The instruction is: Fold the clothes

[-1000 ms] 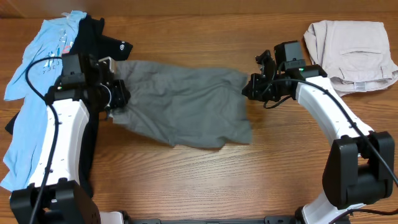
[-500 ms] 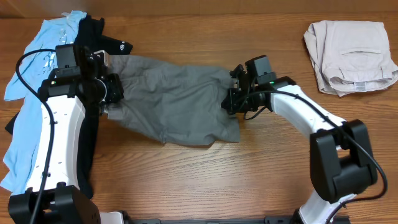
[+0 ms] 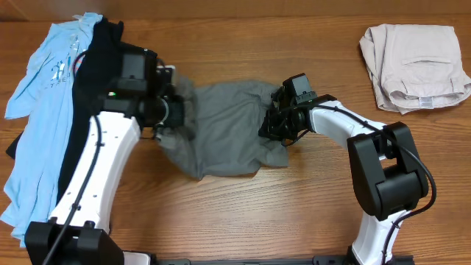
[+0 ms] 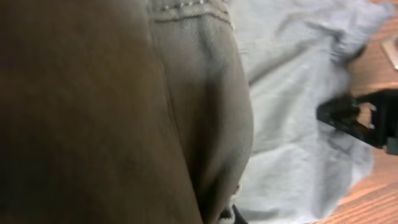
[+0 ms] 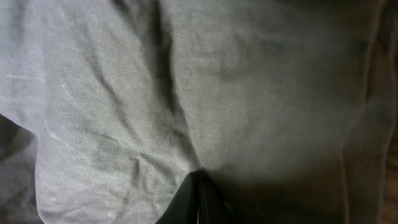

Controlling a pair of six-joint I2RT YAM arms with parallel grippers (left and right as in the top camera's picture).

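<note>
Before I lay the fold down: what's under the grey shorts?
Bare wooden table shows around the grey shorts, with the left gripper and right gripper shut on opposite ends. Whatever lies beneath the bunched middle is covered by cloth and cannot be seen.

Overhead we lose the tips of left gripper (image 3: 179,112) and right gripper (image 3: 272,129) in the shorts (image 3: 228,136); the left wrist view blurs; the left arm (image 3: 96,173) hides part of the black T-shirt (image 3: 99,55)
</note>
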